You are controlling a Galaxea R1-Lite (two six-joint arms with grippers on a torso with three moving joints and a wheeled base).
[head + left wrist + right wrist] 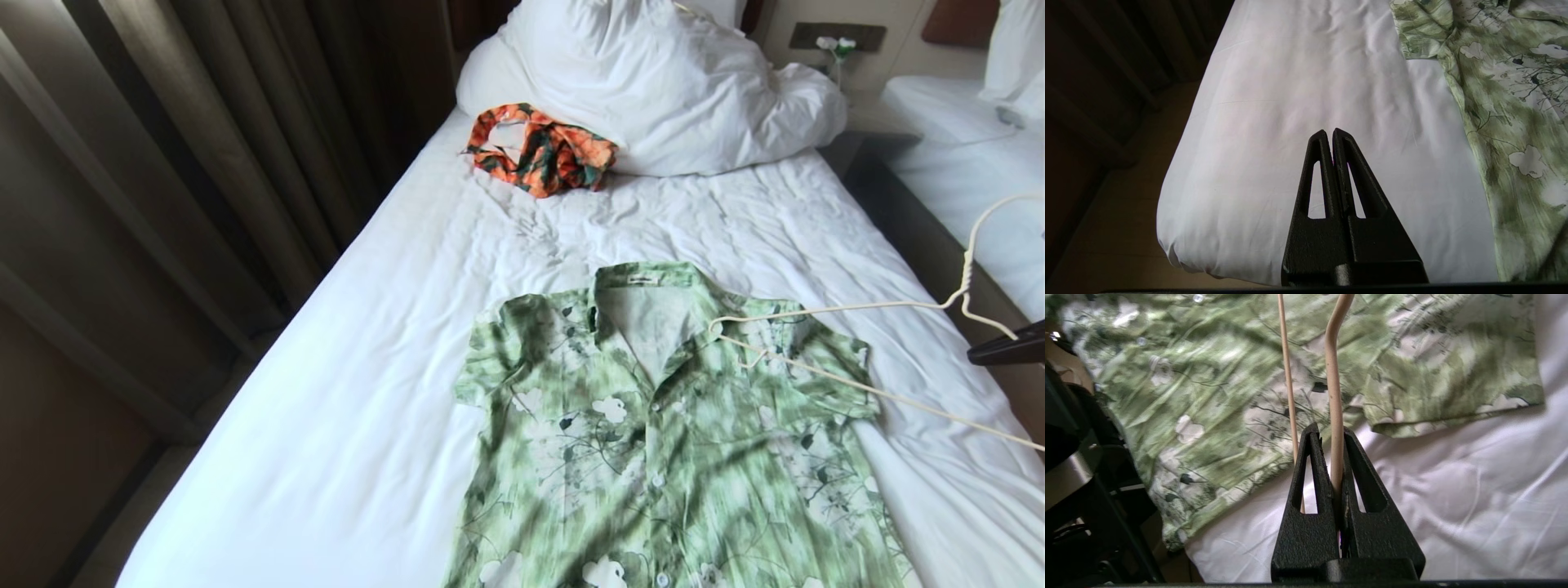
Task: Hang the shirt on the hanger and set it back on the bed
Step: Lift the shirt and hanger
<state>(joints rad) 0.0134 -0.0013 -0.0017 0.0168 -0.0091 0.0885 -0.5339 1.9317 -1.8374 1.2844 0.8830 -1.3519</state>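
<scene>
Your right gripper (1331,430) is clamped on the hanger (1333,388), one cream rod pinched between the two black fingers; in the head view only a dark tip of it (1008,347) shows at the right edge. From that grip the hanger (857,308) reaches left across the bed (326,392), long axis roughly crosswise, its notched end over the shirt's collar area and its hook curving up at the right. The shirt (653,441) lies flat, front up, collar toward the duvet (653,90), long axis along the bed. An orange garment (539,151) rests against the duvet. The right wrist view alone shows the pinch. Your left gripper (1330,136), seen only in its own view, hangs with fingers pressed together, empty, over bare sheet beside the shirt (1502,90).
</scene>
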